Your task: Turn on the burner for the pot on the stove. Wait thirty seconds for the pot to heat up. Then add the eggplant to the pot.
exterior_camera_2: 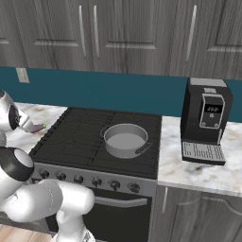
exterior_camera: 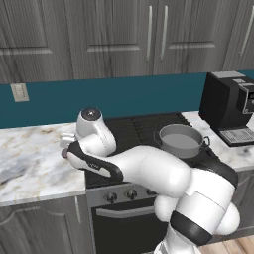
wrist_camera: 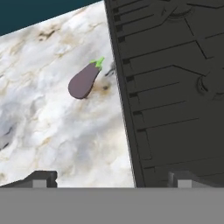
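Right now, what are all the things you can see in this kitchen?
eggplant: one, dark purple with green stem, lying on the marble counter just beside the stove's edge
pot: one, grey metal, no lid, on the stove's right side
stove: one, black grates, grey front with a row of dark knobs
coffee machine: one, black, on the counter right of the stove
cabinets: grey wood, above a teal wall
wall outlet: one, pale, on the teal wall
arm: one, white, reaching left over the counter
end effector: one, open, above the counter and stove edge, short of the eggplant
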